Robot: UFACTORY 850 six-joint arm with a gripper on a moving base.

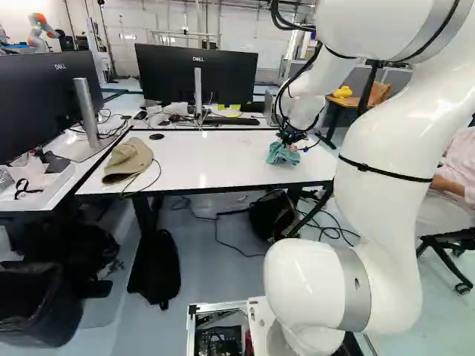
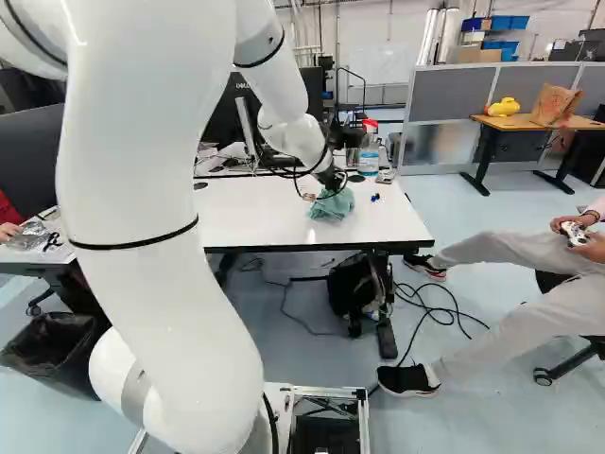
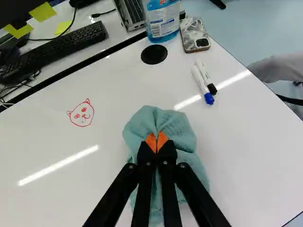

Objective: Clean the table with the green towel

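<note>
Table: white, smooth-topped, rectangular (image 1: 215, 167), standing ahead of the arm.

Towel: green cloth, bunched (image 2: 333, 203), lying on the tabletop toward its right-hand end in both base views; folds rise around the fingertips, the rest spreads beneath the gripper.

Gripper: black, two-fingered (image 1: 288, 138), low over the table. In the wrist view, the orange pads (image 3: 150, 142) stand nearly together, with a pinch of the towel caught between them.

Drawing: cat's face in red line (image 3: 81, 113), on the tabletop, apart from the towel.

Markers, two, white-barrelled: one blue-capped (image 3: 201, 85), one black-capped (image 3: 206, 78); lying side by side, ahead of the towel and off to one side.

Disc: black, round (image 3: 154, 55), set in the tabletop near the far edge.

Bottle: clear, with blue liquid and a label (image 3: 163, 22), upright just beyond the disc.

Item in clear casing: rectangular (image 3: 194, 35), beside the bottle at the table's corner.

Cap: tan fabric, brimmed (image 1: 128, 159), at the table's left end in the left base view.

Adjoining desk: black keyboard (image 3: 57, 47), yellow paper notes (image 3: 42, 12), laptop, partly seen (image 3: 131, 12).
</note>
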